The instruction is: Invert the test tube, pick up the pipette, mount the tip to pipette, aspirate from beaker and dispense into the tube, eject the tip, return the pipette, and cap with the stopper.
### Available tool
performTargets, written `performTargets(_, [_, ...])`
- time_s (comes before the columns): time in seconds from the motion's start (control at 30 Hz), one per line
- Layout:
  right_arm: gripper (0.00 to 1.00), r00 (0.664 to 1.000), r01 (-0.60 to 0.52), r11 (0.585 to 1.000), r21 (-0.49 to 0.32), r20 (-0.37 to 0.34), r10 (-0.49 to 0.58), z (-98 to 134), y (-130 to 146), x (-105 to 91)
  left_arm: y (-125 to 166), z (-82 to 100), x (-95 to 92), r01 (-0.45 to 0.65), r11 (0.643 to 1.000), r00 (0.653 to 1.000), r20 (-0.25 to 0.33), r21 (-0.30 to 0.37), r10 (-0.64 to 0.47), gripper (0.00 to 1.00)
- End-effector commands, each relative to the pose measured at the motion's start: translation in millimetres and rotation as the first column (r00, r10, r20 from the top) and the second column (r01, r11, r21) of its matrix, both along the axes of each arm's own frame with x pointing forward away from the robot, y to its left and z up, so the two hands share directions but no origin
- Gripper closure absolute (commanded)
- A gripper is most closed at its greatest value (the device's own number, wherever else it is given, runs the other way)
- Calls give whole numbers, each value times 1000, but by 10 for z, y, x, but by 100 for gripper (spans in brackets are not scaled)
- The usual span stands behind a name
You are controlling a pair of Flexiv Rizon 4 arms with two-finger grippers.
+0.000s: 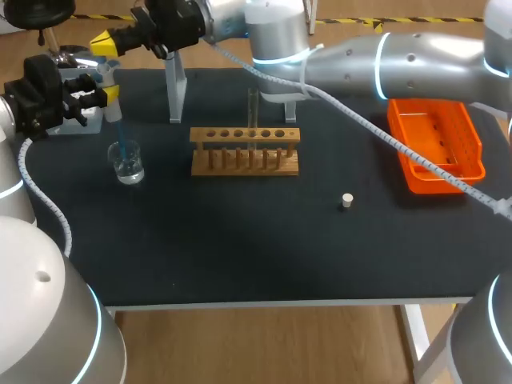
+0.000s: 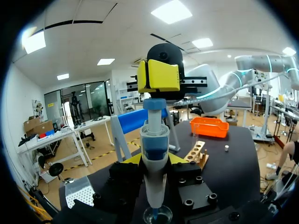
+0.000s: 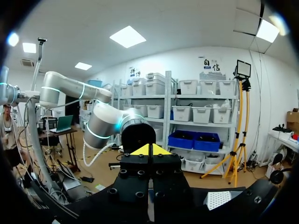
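My left gripper (image 1: 106, 94) is shut on the white and blue pipette (image 1: 106, 77), which it holds upright at the table's far left. The pipette's blue tip (image 1: 121, 134) dips into the glass beaker (image 1: 128, 165) of clear liquid below. My right arm reaches across the table; its gripper (image 1: 102, 42) is shut, yellow tips together on top of the pipette's plunger (image 2: 154, 104). In the left wrist view the pipette (image 2: 154, 158) stands between my fingers, right gripper (image 2: 159, 75) above it, beaker (image 2: 157, 216) under it. A test tube (image 1: 253, 110) stands in the wooden rack (image 1: 245, 150). A white stopper (image 1: 346, 201) lies on the mat.
An orange tray (image 1: 436, 144) sits at the right rear. A grey pipette stand (image 1: 175, 88) rises behind the rack. A perforated tip box (image 2: 79, 195) sits by my left gripper at the far left edge. The right arm's cable (image 1: 376, 132) hangs over the mat.
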State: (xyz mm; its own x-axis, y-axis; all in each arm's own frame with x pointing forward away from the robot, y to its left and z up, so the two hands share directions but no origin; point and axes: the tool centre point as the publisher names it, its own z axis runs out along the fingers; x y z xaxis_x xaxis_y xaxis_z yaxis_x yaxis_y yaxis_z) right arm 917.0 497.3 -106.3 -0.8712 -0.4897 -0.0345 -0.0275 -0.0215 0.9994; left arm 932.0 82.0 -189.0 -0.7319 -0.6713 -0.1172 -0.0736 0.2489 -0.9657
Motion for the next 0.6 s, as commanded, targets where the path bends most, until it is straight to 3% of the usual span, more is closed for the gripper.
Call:
performTargets(0.03, [100, 999, -54, 999, 2, -2, 54, -35, 48, 70, -2, -3, -4, -2, 1000, 1000, 2, -1, 2, 100])
performTargets(0.6, [100, 998, -58, 998, -6, -13, 58, -137, 63, 86, -2, -3, -4, -2, 1000, 1000, 2, -1, 2, 100])
